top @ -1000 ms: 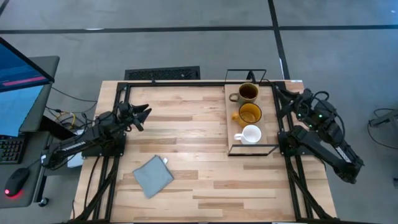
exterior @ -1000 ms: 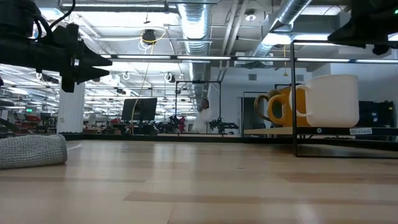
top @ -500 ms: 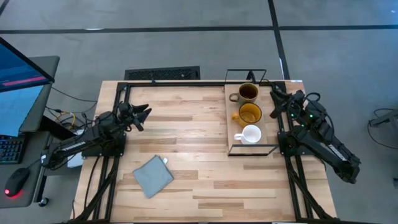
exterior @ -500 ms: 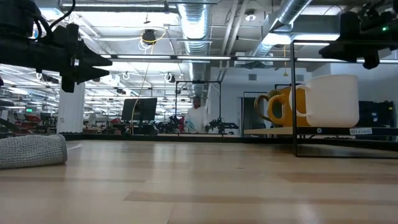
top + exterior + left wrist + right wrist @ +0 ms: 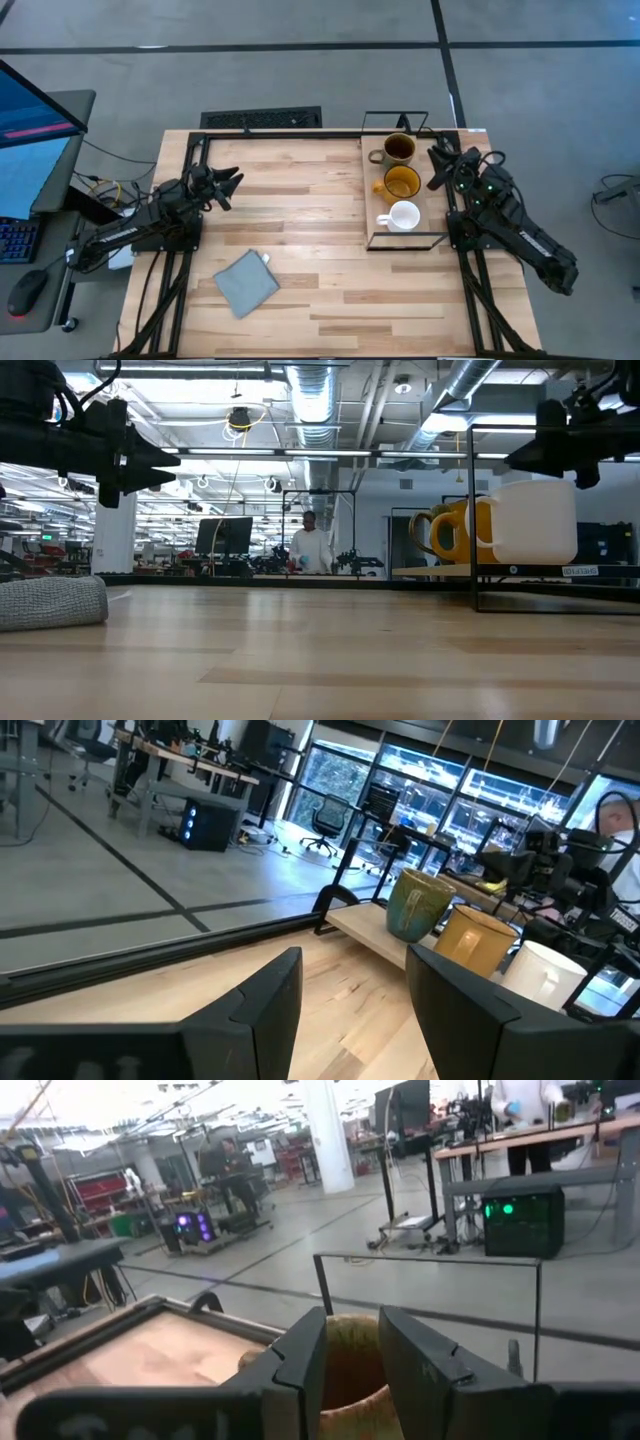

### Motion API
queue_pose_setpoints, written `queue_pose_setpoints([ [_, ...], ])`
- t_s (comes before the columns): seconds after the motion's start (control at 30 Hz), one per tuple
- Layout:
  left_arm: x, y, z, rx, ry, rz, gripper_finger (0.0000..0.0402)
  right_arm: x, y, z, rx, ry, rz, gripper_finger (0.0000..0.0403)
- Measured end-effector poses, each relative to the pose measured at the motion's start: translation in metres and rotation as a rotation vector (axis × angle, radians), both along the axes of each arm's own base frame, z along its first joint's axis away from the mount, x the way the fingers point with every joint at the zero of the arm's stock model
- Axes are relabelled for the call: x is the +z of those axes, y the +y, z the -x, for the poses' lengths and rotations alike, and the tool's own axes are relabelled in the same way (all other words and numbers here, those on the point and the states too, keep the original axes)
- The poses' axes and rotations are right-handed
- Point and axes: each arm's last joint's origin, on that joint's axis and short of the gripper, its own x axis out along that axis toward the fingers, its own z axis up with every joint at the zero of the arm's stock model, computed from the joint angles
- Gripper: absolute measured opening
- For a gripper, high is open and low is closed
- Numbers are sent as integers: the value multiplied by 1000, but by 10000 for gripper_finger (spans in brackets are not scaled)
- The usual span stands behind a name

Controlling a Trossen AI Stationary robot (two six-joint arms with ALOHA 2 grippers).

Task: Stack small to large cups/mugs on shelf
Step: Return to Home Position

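Right gripper point(image 5: 436, 167) - fingers apart, empty. Just ahead of it on the shelf point(image 5: 430, 222): dark mug point(image 5: 399, 148), amber mug point(image 5: 402, 183) and white mug point(image 5: 404, 216), in a row. Left gripper point(image 5: 230, 184) - fingers apart, idle, well away.

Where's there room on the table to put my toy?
The big bare stretch of table between the left end effector and the shelf. Also right of the cloth. The shelf is crowded with three mugs.
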Motion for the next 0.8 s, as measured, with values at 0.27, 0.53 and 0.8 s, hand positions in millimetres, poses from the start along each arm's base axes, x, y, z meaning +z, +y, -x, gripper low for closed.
queue_pose_setpoints([
  [0.27,0,0,0,1,6,-8,171,-8,-2,-2,-2,-13,-29,118],
  [0.53,0,0,0,13,5,-7,171,-10,-2,-2,-3,-3,-39,118],
  [0.8,0,0,0,13,5,-8,171,-12,-2,-2,-4,12,-53,118],
])
